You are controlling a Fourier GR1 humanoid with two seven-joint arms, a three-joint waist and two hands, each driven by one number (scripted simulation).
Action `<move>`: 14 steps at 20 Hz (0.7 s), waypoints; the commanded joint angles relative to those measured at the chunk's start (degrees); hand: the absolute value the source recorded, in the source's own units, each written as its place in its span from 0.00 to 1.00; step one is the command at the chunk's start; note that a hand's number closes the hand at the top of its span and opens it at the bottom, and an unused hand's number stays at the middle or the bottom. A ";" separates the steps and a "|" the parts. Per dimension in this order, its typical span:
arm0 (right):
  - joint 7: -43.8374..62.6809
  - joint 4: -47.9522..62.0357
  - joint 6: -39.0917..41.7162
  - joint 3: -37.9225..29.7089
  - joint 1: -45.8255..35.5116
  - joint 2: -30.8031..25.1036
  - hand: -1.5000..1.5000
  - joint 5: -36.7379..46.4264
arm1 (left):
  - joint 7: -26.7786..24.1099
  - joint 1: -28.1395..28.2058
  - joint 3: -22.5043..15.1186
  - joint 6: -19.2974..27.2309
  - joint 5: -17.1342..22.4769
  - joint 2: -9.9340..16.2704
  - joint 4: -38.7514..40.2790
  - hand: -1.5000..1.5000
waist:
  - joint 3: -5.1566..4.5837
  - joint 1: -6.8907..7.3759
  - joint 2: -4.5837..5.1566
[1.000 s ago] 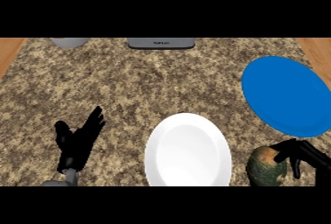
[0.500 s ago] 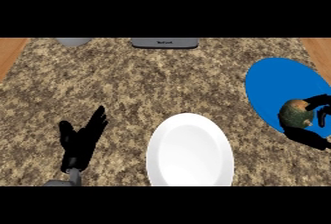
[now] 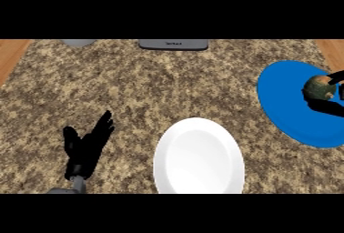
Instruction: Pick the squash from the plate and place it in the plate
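Note:
A mottled green and orange squash point(image 3: 318, 88) shows over the blue plate point(image 3: 289, 109) at the right edge. My right hand point(image 3: 328, 107) is curled round the squash, with a finger above it and the thumb below; most of this hand is cut off by the edge. Whether the squash touches the blue plate I cannot tell. A white plate point(image 3: 199, 159) lies at the lower centre with nothing on it. My left hand point(image 3: 86, 146) rests open at the lower left, fingers up, well apart from both plates.
The counter top point(image 3: 148, 91) is speckled brown stone with wooden strips at both far corners. A grey flat object point(image 3: 173, 44) lies at the back edge, and a grey rounded object point(image 3: 78, 43) sits at the back left.
My right hand has carried the squash from beside the white plate up and to the right, over the blue plate. The view shifted a little; the left hand stayed at rest.

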 commanded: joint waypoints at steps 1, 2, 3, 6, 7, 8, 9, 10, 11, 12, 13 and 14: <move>-7.07 16.77 3.61 -3.48 -9.52 -1.82 1.00 0.46 | 0.80 -2.89 -0.75 0.87 -1.52 -1.18 1.90 0.50 | 0.01 0.59 0.42; 6.90 16.45 3.72 0.67 -10.86 -4.10 1.00 3.51 | 0.45 -1.51 -0.29 -0.47 -0.27 -0.17 -0.20 0.50 | -0.09 1.65 0.49; 5.42 18.82 4.03 2.41 -9.20 -3.11 1.00 5.33 | 1.51 -3.36 -0.18 -0.88 0.11 -0.54 2.11 0.50 | -0.07 1.38 0.76; 3.76 24.58 5.84 6.65 -9.38 -3.14 0.00 10.43 | 0.76 -1.66 -1.48 -0.19 -1.22 -0.84 0.30 0.50 | 0.07 2.87 1.13; 4.60 26.58 9.25 6.45 -12.53 -4.23 0.00 10.23 | -1.28 -2.24 -1.73 0.69 -2.12 -2.21 2.82 0.50 | 0.04 2.55 1.19; 4.97 28.01 11.69 6.88 -14.54 -4.55 0.00 10.61 | 0.83 -2.83 -0.80 -0.22 -1.21 -0.40 0.12 0.50 | 0.09 2.99 1.06; 1.98 29.76 12.34 6.52 -14.41 -2.69 0.00 10.39 | -0.38 -1.70 -0.32 -0.43 -1.33 0.05 0.73 0.50 | 0.08 2.25 0.85; 0.08 31.04 13.53 5.40 -15.56 -2.56 0.00 9.52 | -1.07 -1.33 -0.42 -0.69 -1.03 -0.51 1.62 0.50 | 0.13 2.46 1.04; -4.12 31.82 13.01 4.47 -14.23 -1.27 0.00 8.86 | -1.01 -2.69 0.31 -1.27 -0.50 -0.27 2.80 0.50 | 0.17 2.01 1.14; -2.41 32.90 15.65 3.56 -16.74 -2.16 0.00 7.97 | 0.94 -1.48 0.34 -1.80 0.30 0.72 -0.82 0.50 | 0.20 2.68 0.99; -6.31 32.66 15.86 1.94 -15.68 -1.45 0.00 6.36 | -0.27 -2.05 -0.43 -1.03 -0.62 -0.49 0.23 0.50 | 0.27 2.45 1.20; -6.96 33.09 15.68 2.30 -17.07 0.98 0.00 6.74 | -0.31 -3.62 -0.29 -0.06 -1.39 -1.27 2.62 0.50 | 0.15 1.61 0.98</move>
